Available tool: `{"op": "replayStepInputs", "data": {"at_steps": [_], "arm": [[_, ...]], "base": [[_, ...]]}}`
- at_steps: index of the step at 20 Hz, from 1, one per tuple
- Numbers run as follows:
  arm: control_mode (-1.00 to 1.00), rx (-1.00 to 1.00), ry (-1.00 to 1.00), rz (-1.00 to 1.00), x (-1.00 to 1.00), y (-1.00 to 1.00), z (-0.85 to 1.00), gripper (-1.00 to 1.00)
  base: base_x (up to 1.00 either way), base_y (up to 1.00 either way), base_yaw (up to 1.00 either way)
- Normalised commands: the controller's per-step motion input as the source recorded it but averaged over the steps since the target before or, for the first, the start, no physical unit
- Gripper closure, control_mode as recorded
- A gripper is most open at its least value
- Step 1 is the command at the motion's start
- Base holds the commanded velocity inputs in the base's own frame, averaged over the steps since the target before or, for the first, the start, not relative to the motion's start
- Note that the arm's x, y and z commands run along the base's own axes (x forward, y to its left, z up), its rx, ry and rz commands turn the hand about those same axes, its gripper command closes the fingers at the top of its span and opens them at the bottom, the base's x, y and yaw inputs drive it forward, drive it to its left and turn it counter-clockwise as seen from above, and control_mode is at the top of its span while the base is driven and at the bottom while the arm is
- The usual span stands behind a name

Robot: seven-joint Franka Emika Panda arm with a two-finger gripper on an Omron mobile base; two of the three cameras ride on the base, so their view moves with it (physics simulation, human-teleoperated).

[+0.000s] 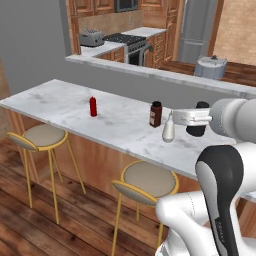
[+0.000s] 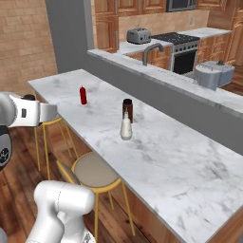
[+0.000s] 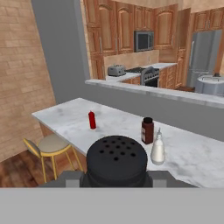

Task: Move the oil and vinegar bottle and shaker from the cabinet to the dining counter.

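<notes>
pincer (image 1: 198, 120) clamped on black shaker (image 3: 116, 161), held in front of desk (image 1: 70, 107). pale oil and vinegar bottle (image 1: 168, 130) upright on desk, just beside brown jar (image 1: 155, 114); red bottle (image 1: 93, 106) well apart.

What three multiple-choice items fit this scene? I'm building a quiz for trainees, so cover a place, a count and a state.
1. The oil and vinegar bottle stands:
A on a stool
B on the dining counter
C on the stove

2. Containers standing on that counter:
A one
B five
C three

3. The shaker is:
A in the gripper
B lying on the floor
C on the counter

Key: 1 B, it stands beside the brown jar. 2 C, with the red bottle. 3 A, hand view shows it between the fingers.
</notes>
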Motion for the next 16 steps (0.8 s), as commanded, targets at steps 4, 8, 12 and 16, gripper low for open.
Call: {"op": "replayStepInputs", "data": {"at_steps": [4,8,12,16], "arm": [[1.00,0.00,0.00,0.00,0.00,0.00,0.00,1.00],[1.00,0.00,0.00,0.00,0.00,0.00,0.00,1.00],[1.00,0.00,0.00,0.00,0.00,0.00,0.00,1.00],[-1.00,0.00,0.00,0.00,-0.04,-0.09,0.00,1.00]], "base": [[0.00,0.00,0.00],[0.00,0.00,0.00],[0.00,0.00,0.00],[0.00,0.00,0.00]]}}
